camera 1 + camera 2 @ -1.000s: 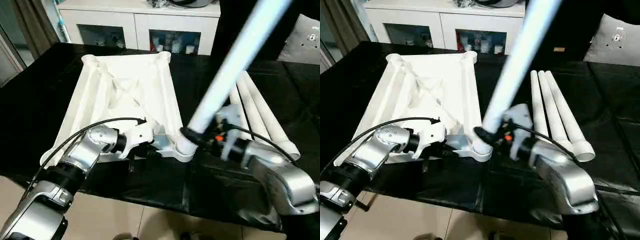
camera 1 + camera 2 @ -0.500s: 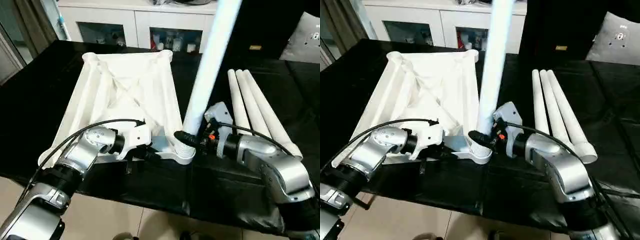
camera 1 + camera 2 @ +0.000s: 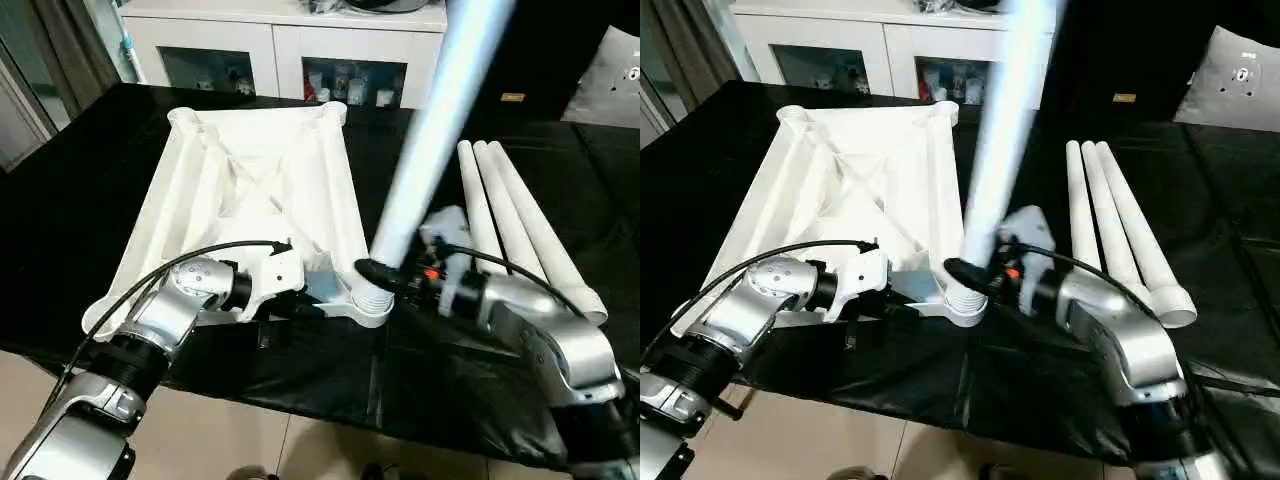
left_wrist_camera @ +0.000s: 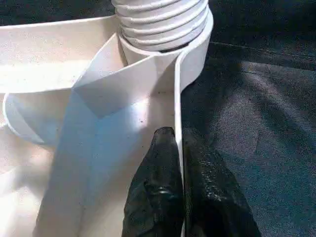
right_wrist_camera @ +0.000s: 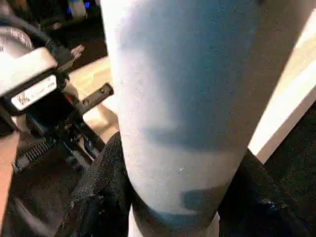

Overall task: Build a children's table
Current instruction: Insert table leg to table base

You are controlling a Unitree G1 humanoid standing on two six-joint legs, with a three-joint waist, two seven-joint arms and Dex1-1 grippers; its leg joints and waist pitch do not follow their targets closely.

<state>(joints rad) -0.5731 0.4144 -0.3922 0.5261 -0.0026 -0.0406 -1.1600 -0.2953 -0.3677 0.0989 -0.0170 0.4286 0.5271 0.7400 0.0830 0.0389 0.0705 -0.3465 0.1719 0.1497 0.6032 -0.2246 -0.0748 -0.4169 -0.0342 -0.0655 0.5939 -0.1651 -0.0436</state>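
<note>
A: Where is the table top (image 3: 255, 190) now?

B: It lies upside down on the black work surface (image 3: 70, 210), ribbed side up, w/ round sockets at the corners. The near edge is close to the front edge of the surface.

A: And the left gripper (image 4: 178, 143)?

B: Its two black fingers (image 4: 158, 187) are pressed together on the thin white rim of the top, one finger on each side of the wall, just beside the near right corner socket (image 3: 368, 300). So it pinches the rim. In the head views the left arm (image 3: 190, 295) reaches in from the near left side, w/ a black cable (image 3: 150, 275) looping over it.

A: The right gripper (image 3: 385, 275)?

B: It is clamped around the lower end of one leg (image 3: 440, 110). The black fingers (image 5: 98, 197) sit on both sides of the tube, approx. half spread, bc the tube fills the gap. The leg's ribbed end (image 4: 160, 22) sits in the near right socket. The tube does not stand upright; it tilts up and to the right, away from the robot.

A: Other legs?

B: Three more legs (image 3: 505, 215) lie side by side on the surface, right of the top, touching each other, open ends toward the robot. Behind the surface stands a white cabinet (image 3: 280, 50) w/ glass doors.
</note>
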